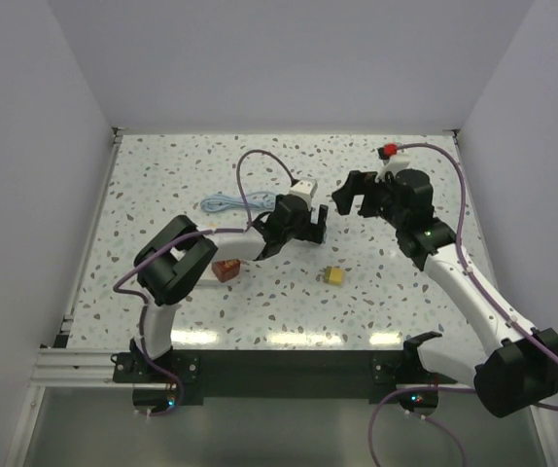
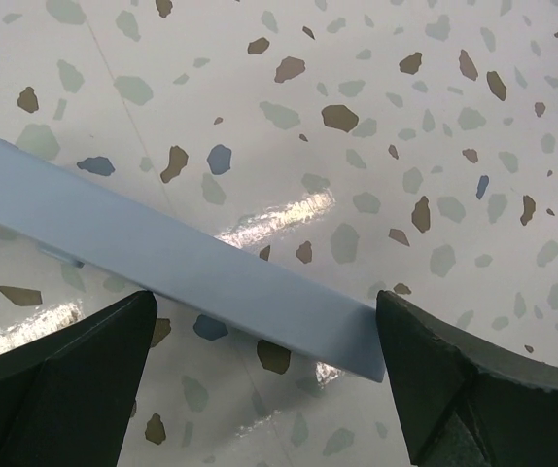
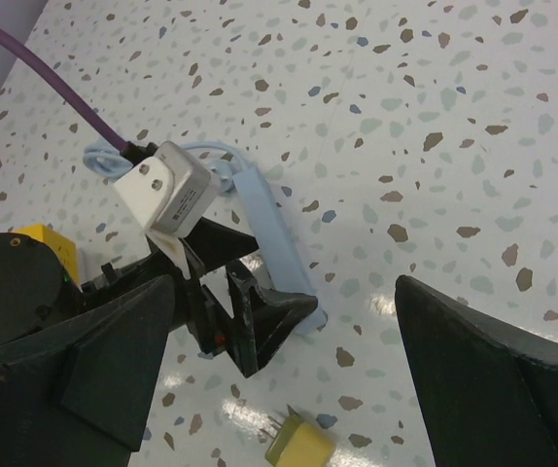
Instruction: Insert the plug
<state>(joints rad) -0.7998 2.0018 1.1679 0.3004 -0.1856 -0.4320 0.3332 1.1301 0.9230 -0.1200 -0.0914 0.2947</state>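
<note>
Left gripper (image 2: 264,316): jaws spread wide, nothing held; it hangs low over one end of the power strip, one finger on each side.
Power strip (image 2: 191,268): pale blue bar flat on the table (image 1: 162,175), running slantwise between those fingers; whether they touch it cannot be told. Its blue cable (image 1: 223,202) coils off to the left.
Yellow plug (image 1: 334,276): lies on its side on the table, near the strip but apart from it, prongs visible in the right wrist view, nothing gripping it.
Right gripper (image 1: 355,195): fully spread, empty, raised beyond the plug.
Step in hand: likely pinning the strip before the plug is fetched.
Doing it well: close squarely across the strip's width so it cannot swivel; take the plug by its body, prongs free and square to the socket.
Containers: a white tray or box with a red-brown block in it, partly behind the left arm; the strip's sockets are not visible, so their contents cannot be told.
</note>
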